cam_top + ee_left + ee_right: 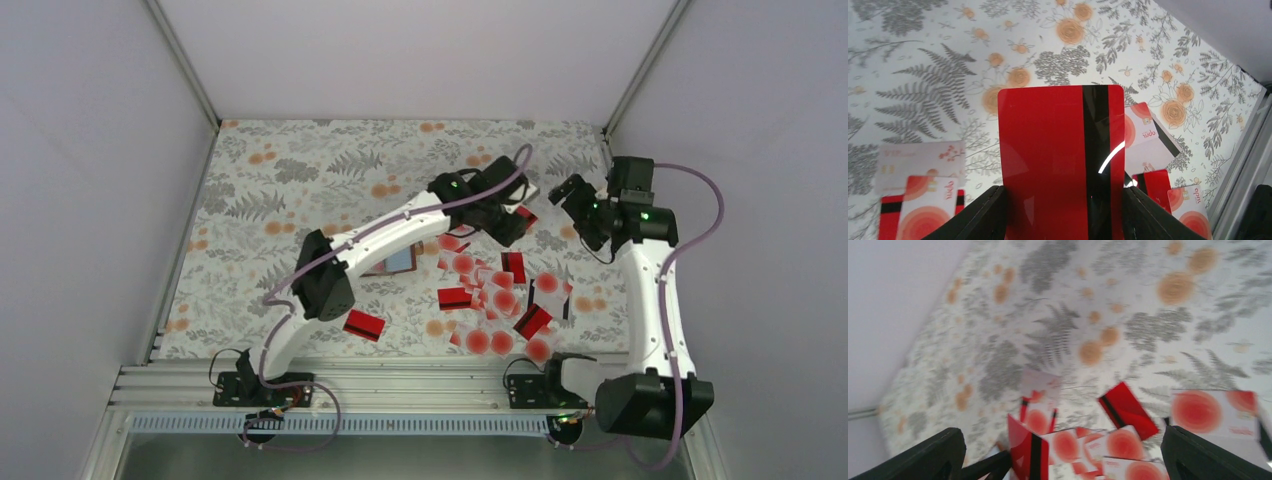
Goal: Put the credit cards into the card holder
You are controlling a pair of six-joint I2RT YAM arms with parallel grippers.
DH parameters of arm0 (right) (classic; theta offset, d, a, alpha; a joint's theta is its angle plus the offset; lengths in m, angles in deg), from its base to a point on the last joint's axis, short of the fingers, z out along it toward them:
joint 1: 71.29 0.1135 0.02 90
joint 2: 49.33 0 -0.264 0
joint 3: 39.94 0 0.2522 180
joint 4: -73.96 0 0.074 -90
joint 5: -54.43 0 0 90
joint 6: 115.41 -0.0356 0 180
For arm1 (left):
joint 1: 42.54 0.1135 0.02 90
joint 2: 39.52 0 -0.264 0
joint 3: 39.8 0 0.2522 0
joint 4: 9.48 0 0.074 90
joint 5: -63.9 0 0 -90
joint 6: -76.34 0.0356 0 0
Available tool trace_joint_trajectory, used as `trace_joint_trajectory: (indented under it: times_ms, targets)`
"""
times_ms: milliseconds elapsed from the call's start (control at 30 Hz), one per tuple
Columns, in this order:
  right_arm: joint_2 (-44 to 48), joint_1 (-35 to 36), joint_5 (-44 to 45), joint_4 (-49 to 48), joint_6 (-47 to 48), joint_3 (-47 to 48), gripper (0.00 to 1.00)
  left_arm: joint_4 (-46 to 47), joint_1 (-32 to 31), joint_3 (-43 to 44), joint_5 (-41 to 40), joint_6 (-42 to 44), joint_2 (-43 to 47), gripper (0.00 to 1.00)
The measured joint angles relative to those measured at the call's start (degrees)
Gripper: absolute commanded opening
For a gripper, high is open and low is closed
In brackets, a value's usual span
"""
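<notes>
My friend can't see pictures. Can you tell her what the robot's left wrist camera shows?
A shiny red card with a black stripe is pinched between the black fingers of the left tool, filling the middle. Behind it, more cards, red ones and whitish ones with red dots, lie on a tablecloth printed with grey ferns and orange flowers.

I am counting at least five red striped cards (455,297), one between the left gripper (512,222) fingers; one card holder (398,262); dotted cards (478,341) overlapping, uncountable.

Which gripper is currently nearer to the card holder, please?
Left. The left gripper, clamping a red card, is right of the card holder; the right gripper, jaws open, hangs farther right still.
</notes>
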Motion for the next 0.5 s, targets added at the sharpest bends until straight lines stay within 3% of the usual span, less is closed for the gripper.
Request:
trace_joint_trajectory:
  times_ms: [233,500]
  targets:
    - [3.87,0.0,-14.12,-10.19,0.61,-0.72,0.98,1.88,5.22,-8.55,3.8,-1.05,7.52,0.49]
    - [0.98,0.0,-31.21,-19.12,4.17,-1.99,0.92,2.05,12.07,-14.4,8.17,-1.42,16.26,0.49]
